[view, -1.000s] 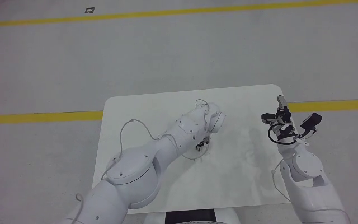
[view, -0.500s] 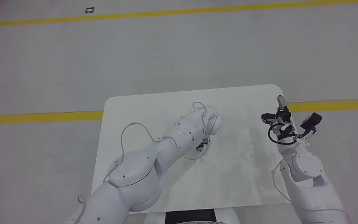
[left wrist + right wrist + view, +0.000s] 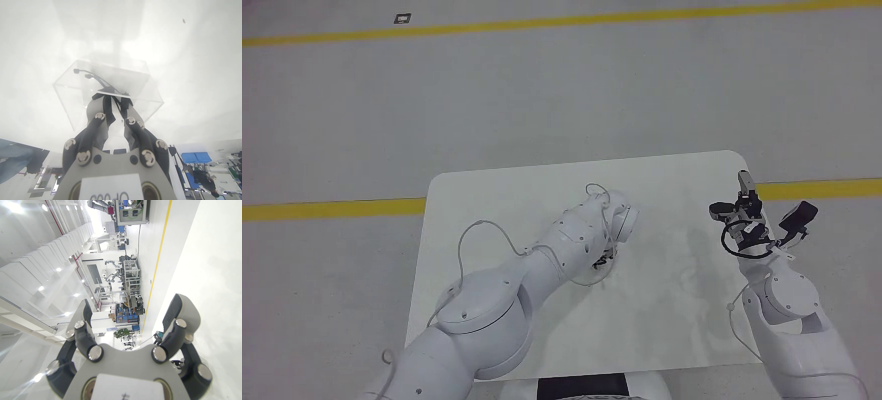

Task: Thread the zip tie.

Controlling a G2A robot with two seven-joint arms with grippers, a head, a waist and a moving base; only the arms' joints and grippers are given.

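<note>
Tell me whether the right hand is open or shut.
Open. In the right wrist view the right hand has its fingers spread wide apart, with nothing held between them.

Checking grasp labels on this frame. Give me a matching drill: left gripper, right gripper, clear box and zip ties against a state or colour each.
Things:
1. left gripper
2. right gripper
3. clear box
4. zip ties

States:
A. black
B. open, nothing between its fingers
C. transparent
D. reaching into the box, shut on the zip ties

Pairs: 1-D, 2-B, 3-C, 4-A
</note>
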